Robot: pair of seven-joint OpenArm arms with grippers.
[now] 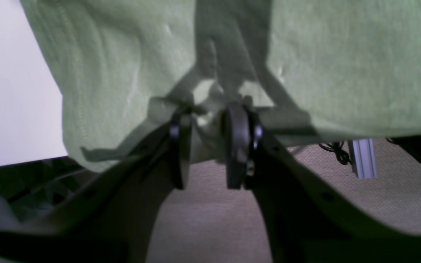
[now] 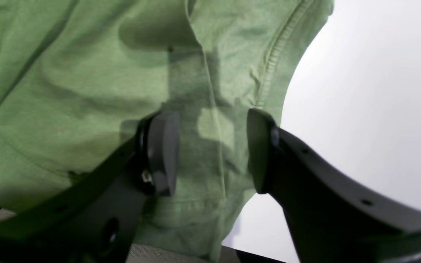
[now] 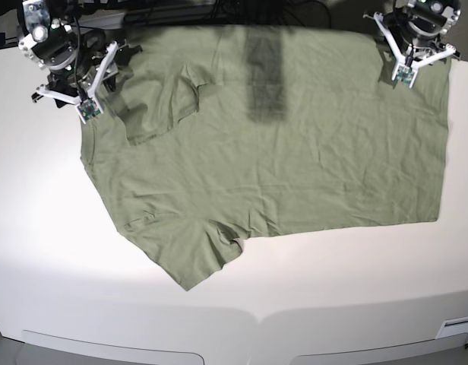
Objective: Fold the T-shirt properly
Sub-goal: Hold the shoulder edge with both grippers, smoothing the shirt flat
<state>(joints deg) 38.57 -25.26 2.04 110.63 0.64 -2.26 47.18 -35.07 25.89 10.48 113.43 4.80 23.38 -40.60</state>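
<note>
1. We see the T-shirt (image 3: 295, 144) spread flat on the white worktop (image 3: 52, 251), thin, limp and light.
2. Left end effector (image 1: 210, 120) is parted above the cloth near its edge, holding nothing.
3. Right end effector (image 2: 212, 149) straddles its corner, parted, holding nothing; we judge hems best.

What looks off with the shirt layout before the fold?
The T-shirt is not flat: the sleeve at the far left of the base view is folded onto the body, while the near sleeve sticks out. The fabric is wrinkled, and the far edge overhangs the table.
</note>
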